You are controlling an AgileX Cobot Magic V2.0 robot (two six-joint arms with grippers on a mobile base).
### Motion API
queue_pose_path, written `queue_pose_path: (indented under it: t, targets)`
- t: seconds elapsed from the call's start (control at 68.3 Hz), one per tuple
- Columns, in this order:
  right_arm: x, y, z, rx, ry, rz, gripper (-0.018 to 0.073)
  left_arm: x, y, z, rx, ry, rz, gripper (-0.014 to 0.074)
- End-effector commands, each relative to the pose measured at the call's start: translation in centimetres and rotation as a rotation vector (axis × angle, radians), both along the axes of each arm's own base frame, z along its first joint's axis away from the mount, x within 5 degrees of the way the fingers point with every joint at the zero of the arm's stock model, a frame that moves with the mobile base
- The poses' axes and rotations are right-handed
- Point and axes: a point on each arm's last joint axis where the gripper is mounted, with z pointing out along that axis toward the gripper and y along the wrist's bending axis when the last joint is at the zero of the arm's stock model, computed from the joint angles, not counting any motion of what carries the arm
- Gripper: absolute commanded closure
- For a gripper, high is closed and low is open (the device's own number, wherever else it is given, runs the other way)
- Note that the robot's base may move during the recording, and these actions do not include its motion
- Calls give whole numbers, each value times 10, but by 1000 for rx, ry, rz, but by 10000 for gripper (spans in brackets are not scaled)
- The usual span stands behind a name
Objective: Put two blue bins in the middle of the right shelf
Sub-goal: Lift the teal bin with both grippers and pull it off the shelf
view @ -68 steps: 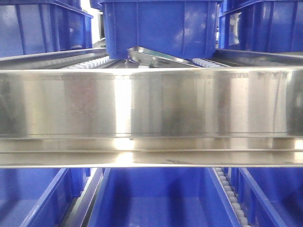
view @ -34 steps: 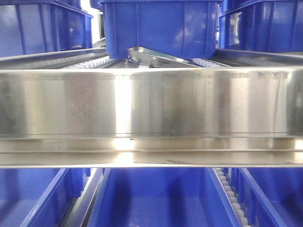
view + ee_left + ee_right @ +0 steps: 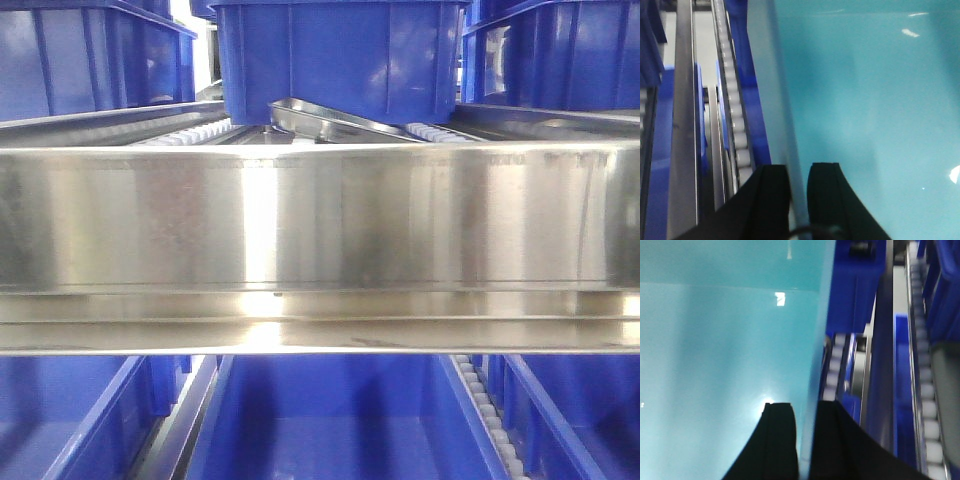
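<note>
The left gripper [image 3: 799, 200] was clamped on a side wall of the pale bin [image 3: 865, 125], one finger inside and one outside. The right gripper [image 3: 807, 445] pinched a pale wall likewise. A roller track [image 3: 735, 125] ran just beside the bin. In the front view, dark bins [image 3: 340, 55] stood above the shelf rail [image 3: 320, 215].

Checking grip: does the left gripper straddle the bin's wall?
Yes, the left gripper has one finger on each side of the bin wall.
</note>
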Motion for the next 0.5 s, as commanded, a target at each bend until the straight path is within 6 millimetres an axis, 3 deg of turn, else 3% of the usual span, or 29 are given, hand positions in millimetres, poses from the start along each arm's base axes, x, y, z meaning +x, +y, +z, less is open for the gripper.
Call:
queue_pose_path:
  t: [0.0, 0.483]
  targets:
    - [2, -4, 12, 4, -119, -20, 712, -5, 3, 19, -48, -128, -9, 707]
    - [3, -4, 15, 14, -147, -22, 712, -3, 3, 22, -62, -165, -7, 707]
